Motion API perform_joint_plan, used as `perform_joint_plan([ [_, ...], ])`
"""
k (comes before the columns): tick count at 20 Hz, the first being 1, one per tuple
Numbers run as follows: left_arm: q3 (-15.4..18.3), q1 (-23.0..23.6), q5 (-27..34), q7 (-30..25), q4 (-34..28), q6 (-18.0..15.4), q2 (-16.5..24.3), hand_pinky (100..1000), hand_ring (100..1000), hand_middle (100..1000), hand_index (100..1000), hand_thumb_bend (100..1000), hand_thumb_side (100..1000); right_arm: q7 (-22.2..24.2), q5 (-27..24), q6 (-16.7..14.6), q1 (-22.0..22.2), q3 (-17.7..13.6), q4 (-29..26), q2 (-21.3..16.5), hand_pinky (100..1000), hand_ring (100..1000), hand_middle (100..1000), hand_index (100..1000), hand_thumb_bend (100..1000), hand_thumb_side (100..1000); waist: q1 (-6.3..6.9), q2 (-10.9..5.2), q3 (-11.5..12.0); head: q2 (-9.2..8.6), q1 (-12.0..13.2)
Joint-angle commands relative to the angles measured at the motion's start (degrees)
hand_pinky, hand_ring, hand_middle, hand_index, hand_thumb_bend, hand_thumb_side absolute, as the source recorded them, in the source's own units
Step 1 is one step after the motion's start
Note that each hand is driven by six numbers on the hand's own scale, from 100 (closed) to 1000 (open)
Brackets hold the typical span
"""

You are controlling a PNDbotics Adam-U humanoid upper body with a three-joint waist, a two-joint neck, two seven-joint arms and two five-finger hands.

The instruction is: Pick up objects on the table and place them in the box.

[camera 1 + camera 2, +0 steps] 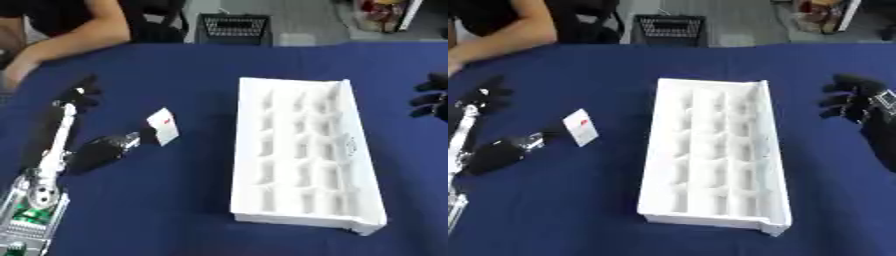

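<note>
Item one: the table (175,220), covered in dark blue cloth, on which we record the following.

Item two: the box (710,150), a white moulded tray with rows of compartments, lying lengthwise right of centre, one raised wall along its right side. We can tell that no compartment holds anything.

Item three: a small white card-like object (164,125) with a red mark, tilted, left of the box and well apart from it.

Item four: the left hand (105,150), at the left of the table. Its fingers are open and do not pinch the white object, which is near their tips.

Item five: the right hand (850,102), at the right edge, beyond the box's right wall and apart from it. Its fingers are relaxed and spread, holding nothing.
</note>
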Motion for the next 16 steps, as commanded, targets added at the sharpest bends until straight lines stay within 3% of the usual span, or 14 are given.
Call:
perform_joint_plan([
  [1, -0.23, -1.13, -2.87, -1.33, -1.07, 0.73, 2.14, 852, 799, 807, 1000, 943, 534, 0.15, 0.11, -0.08, -0.64, -0.48, -0.36, -1.13, 652, 702, 735, 862, 100, 927, -0.01, -0.84, -0.02, -0.63, 0.26],
  [6, -1.63, -2.79, -8.77, -5.79, -0.67, 2.22, 3.15, 878, 804, 812, 1000, 939, 555, 0.24, 0.09, -0.09, -0.71, -0.41, -0.36, -1.12, 652, 702, 735, 862, 100, 926, 0.0, -0.87, -0.17, -0.65, 0.44],
  [16, -4.06, -5.41, -11.81, -10.72, 3.49, 2.35, 3.86, 916, 809, 816, 1000, 938, 597, 0.32, 0.11, -0.03, -0.72, -0.35, -0.33, -1.06, 652, 701, 734, 862, 100, 926, 0.05, -0.86, -0.45, -0.61, 0.63],
])
